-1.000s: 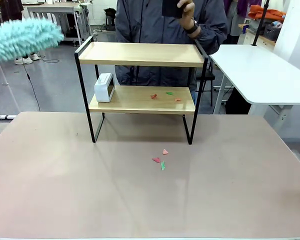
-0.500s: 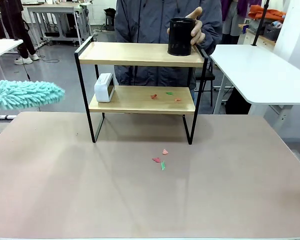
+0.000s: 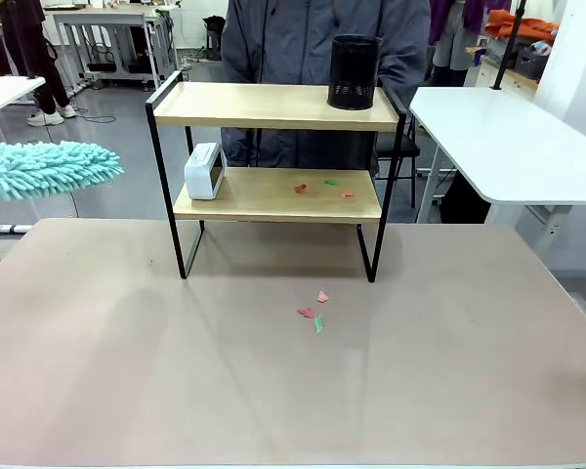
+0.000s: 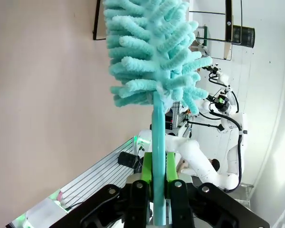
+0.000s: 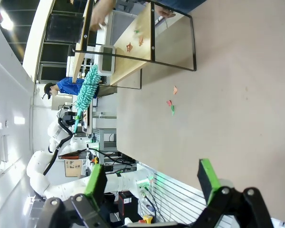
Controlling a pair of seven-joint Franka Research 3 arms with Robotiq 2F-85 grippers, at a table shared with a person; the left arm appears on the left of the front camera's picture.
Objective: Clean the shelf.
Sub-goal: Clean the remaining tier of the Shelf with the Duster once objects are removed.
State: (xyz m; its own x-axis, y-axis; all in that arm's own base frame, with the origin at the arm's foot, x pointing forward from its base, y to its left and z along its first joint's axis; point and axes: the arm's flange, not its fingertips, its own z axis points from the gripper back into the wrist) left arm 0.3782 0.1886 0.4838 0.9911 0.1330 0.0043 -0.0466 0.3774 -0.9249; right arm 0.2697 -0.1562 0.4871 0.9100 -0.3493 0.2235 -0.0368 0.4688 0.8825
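The shelf (image 3: pixel 273 106) stands at the table's far side, and a person stands behind it. A black mesh cup (image 3: pixel 355 71) sits on its top board. On the lower board are a white device (image 3: pixel 204 171) and red and green paper scraps (image 3: pixel 317 185). More scraps (image 3: pixel 313 313) lie on the table in front. A teal fluffy duster (image 3: pixel 44 168) hovers at the far left, off the table's edge. My left gripper (image 4: pixel 156 173) is shut on the duster's handle (image 4: pixel 157 128). My right gripper (image 5: pixel 152 183) stands open above the table, far from the shelf (image 5: pixel 133 42).
A white side table (image 3: pixel 513 142) stands to the right of the shelf. The brown tabletop (image 3: pixel 273 381) lies wide in front of it. Other tables and people are in the background.
The person set the black cup on the top board and drew the hand back. The duster came down from the upper left to about lower-board height.
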